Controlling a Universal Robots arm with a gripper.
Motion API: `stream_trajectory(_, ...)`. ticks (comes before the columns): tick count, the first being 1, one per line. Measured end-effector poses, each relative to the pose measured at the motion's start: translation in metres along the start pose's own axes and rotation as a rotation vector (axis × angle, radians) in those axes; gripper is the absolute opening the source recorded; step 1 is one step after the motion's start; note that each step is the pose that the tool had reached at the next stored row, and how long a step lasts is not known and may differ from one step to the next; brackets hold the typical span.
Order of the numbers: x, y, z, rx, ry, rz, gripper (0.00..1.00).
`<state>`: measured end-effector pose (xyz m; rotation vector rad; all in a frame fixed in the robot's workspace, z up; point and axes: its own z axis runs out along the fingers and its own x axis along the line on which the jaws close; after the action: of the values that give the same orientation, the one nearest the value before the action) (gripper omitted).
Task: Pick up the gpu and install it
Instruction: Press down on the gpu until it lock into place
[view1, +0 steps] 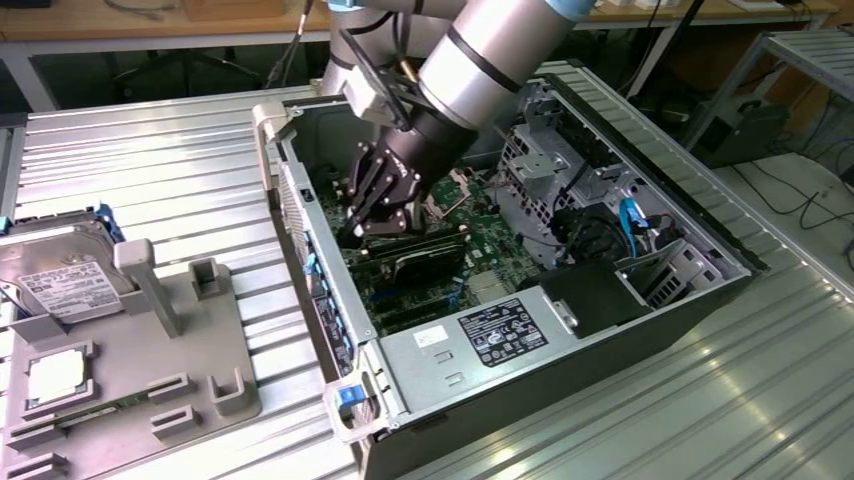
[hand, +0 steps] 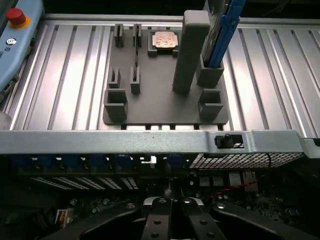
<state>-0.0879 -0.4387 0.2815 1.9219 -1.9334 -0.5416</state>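
- A ribbed aluminium table (view1: 160, 160) carries an open steel case (view1: 287, 180) lying on its side, with cluttered benches behind it.
- Seen from the exterior view, a grey plastic tray (view1: 120, 400) sits at 8 o'clock from the case. It holds a silver drive (view1: 60, 280) and a small square CPU (view1: 56, 375).
- The claw (view1: 363, 232) is down inside the case with its black linked fingers (hand: 155, 220) pinched fully together.
- The gpu (view1: 424, 262), a flat dark card, lies over the green motherboard (view1: 487, 225) at 5 o'clock from the fingertips and right against them. I cannot tell whether they actually pinch its edge.
- To my eye this is the install step: the card is already in the case and being seated.
- Seating calls for a straight, square push into the slot, since a thin card will not take a skewed one.
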Motion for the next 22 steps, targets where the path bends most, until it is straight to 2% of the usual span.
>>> stream_trajectory(4, -0.002, -0.0005, 0.0012, 0.0, -0.0002, 0.0, 0.11)
stream_trajectory(14, 0.0, 0.001, 0.003, -0.0008, 0.0, -0.001, 0.11)
stream_trajectory(22, 0.001, -0.0059, 0.0109, -0.0117, 0.0, -0.001, 0.11)
